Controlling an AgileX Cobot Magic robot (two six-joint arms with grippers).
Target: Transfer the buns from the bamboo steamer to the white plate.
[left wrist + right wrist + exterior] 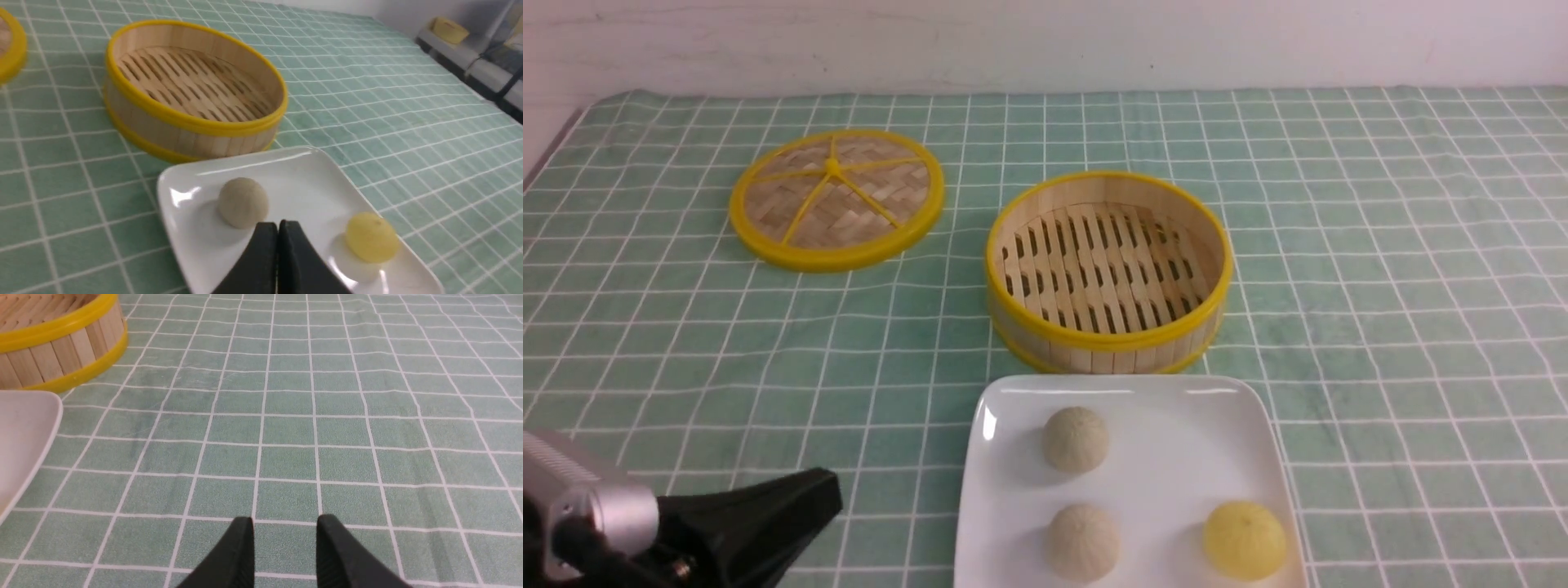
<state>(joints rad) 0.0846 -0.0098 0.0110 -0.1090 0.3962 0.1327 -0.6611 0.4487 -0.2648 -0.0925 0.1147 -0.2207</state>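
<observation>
Two pale cream buns lie on the white plate (pixel 1176 392): one (pixel 1075 439) toward its far side, the other (pixel 1082 542) near its front edge. A yellow bun (pixel 1245 539) rests at the plate's right. The bamboo steamer (pixel 1107 327) stands empty just behind the plate. My left gripper (pixel 829 490) hovers high to the left of the plate, shut with nothing between its fingers. In the left wrist view that gripper (pixel 278 224) hides the nearer pale bun, and the farther bun (pixel 243 202) shows. My right gripper (pixel 285 522) stands open over bare cloth, right of the plate (pixel 24 428).
The woven lid (pixel 836 198) with yellow spokes lies flat at the back left. A green checked cloth (pixel 1380 286) covers the table. A wall runs behind the table's far edge, and shelving (pixel 470 45) shows beyond the table's right side.
</observation>
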